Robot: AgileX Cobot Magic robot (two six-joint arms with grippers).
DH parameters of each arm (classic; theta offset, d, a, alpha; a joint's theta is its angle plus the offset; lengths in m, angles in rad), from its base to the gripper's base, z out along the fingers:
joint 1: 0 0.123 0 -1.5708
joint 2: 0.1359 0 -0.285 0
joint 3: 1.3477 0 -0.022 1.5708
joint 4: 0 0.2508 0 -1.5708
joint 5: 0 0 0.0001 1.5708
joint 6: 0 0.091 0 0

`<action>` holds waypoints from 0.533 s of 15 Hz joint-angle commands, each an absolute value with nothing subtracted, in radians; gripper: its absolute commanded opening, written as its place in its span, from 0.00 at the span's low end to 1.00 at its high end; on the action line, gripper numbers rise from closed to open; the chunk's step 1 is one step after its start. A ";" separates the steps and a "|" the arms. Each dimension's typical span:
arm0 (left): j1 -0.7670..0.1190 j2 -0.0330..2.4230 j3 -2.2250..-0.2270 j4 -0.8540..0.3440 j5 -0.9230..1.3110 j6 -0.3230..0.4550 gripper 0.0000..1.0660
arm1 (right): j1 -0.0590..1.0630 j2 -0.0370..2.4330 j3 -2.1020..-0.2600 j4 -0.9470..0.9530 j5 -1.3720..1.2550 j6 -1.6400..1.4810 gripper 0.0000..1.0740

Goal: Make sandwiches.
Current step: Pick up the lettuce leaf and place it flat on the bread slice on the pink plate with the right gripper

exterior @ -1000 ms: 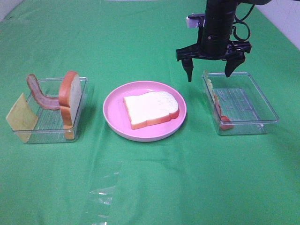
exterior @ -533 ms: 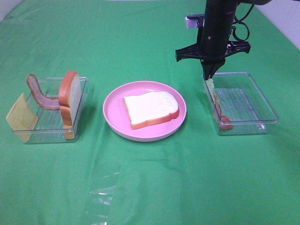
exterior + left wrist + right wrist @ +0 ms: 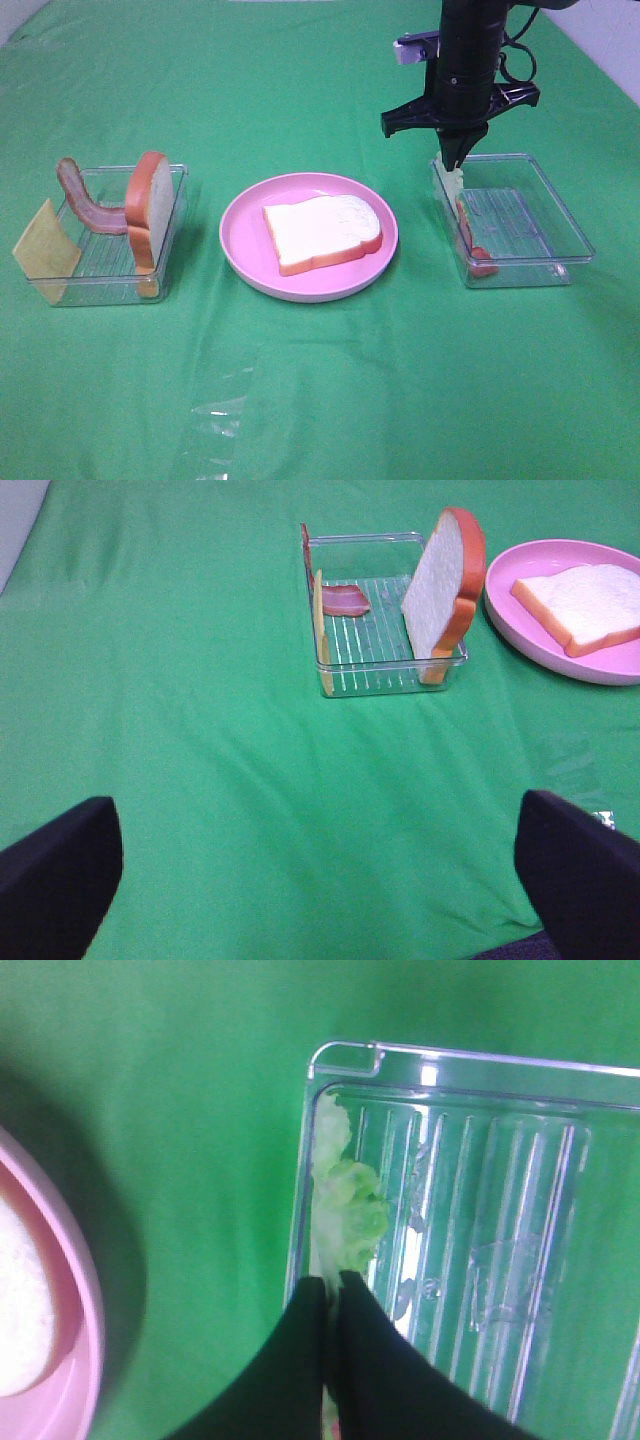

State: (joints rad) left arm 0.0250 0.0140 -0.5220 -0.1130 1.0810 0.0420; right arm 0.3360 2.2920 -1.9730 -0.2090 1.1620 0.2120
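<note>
Exterior high view: on a green worktop point(image 3: 320, 400), the right end effector point(image 3: 455, 160), upper right of the frame, has its jaws pinched shut on a pale green lettuce leaf point(image 3: 457, 184) standing against the left wall of a clear tray point(image 3: 540, 215). A bread slice point(image 3: 322, 232) lies flat on the pink plate point(image 3: 240, 245) at centre. At left, a second tray point(image 3: 100, 262) holds an upright bread slice point(image 3: 150, 205) and bacon point(image 3: 85, 208); a cheese square point(image 3: 45, 250) leans at its left end. The left end effector point(image 3: 320, 880) gapes wide, holding nothing.
</note>
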 commanded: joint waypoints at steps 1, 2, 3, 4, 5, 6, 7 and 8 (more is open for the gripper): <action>0.020 0.014 -0.517 -0.114 1.076 0.038 0.94 | 0.337 2.191 -1.971 -0.236 1.191 0.149 0.00; 0.020 0.014 -0.517 -0.114 1.076 0.038 0.94 | 0.337 2.160 -1.971 -0.236 1.201 0.133 0.00; 0.020 0.014 -0.517 -0.114 1.076 0.038 0.94 | 0.337 2.129 -1.971 -0.236 1.212 0.124 0.00; 0.020 0.014 -0.517 -0.114 1.076 0.038 0.94 | 0.337 2.112 -1.971 -0.236 1.216 0.121 0.00; 0.020 0.014 -0.517 -0.114 1.076 0.038 0.94 | 0.337 2.082 -1.971 -0.236 1.222 0.114 0.00; 0.020 0.014 -0.517 -0.114 1.076 0.038 0.94 | 0.337 2.059 -1.971 -0.234 1.223 0.112 0.00; 0.020 0.014 -0.517 -0.114 1.076 0.038 0.94 | 0.339 2.045 -1.971 -0.229 1.223 0.112 0.00; 0.020 0.014 -0.517 -0.114 1.076 0.038 0.94 | 0.339 2.037 -1.971 -0.214 1.223 0.112 0.00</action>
State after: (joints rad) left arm 0.0250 0.0140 -0.5220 -0.1130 1.0810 0.0420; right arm 0.3360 2.0440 -1.9730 -0.2200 1.2140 0.1210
